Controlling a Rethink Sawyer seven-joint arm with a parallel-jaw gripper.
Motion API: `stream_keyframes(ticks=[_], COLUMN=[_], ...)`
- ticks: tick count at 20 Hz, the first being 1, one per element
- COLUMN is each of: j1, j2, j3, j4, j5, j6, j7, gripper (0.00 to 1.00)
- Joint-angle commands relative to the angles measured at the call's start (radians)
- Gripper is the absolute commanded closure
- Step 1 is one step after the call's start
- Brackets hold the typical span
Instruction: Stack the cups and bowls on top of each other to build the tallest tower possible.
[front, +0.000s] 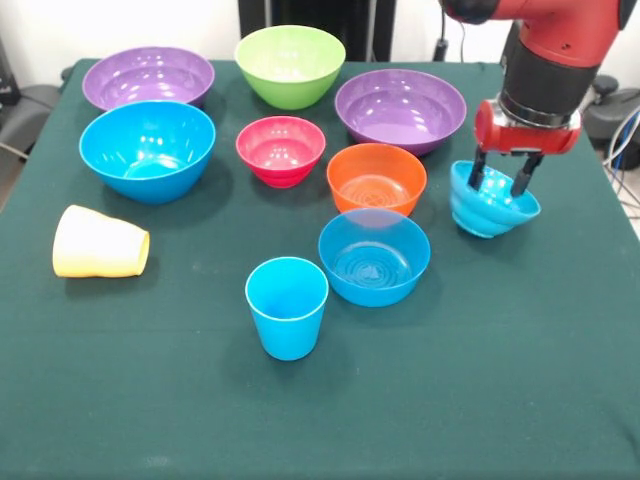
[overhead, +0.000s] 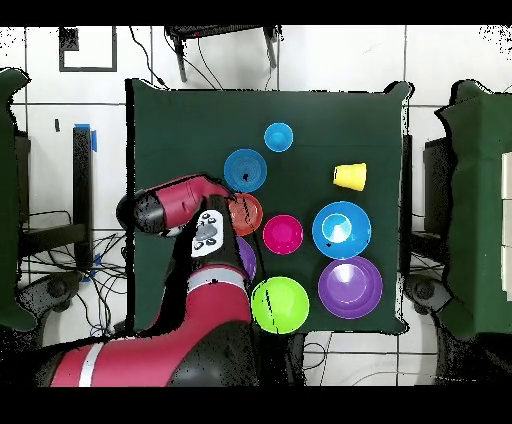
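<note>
Pincer (front: 500, 180) fingers straddle the rim of a small blue bowl (front: 490, 208), open and tilting it, right of the orange bowl (front: 377, 176) on the green surface (front: 480, 380). Blue cup (front: 287, 305) stands upright nearby; yellow cup (front: 98, 243) lies sideways.

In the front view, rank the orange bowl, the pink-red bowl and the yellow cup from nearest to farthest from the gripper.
From the gripper:
1. Orange bowl, just to its left in the picture.
2. Pink-red bowl, farther left, mid-table.
3. Yellow cup, lying on its side near the left edge.
</note>
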Motion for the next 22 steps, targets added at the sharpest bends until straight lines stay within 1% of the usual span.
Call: stream_keyframes(ticks=[1, 3, 6, 9, 15, 22], j1=[0.04, 0.045, 0.05, 0.052, 0.02, -0.023], j2=[0.092, 0.101, 0.113, 0.091, 0.066, 0.023], j3=[0.01, 0.006, 0.003, 0.0, 0.012, 0.034], j4=[0.011, 0.013, 0.0, 0.028, 0.042, 0.038], j5=[0.043, 0.047, 0.058, 0.066, 0.075, 0.088], j6=[-0.076, -0.096, -0.097, -0.101, -0.07, 0.003], j7=[0.211, 0.213, 0.207, 0.2, 0.145, 0.079], gripper=[0.0, 0.0, 0.0, 0.0, 0.0, 0.0])
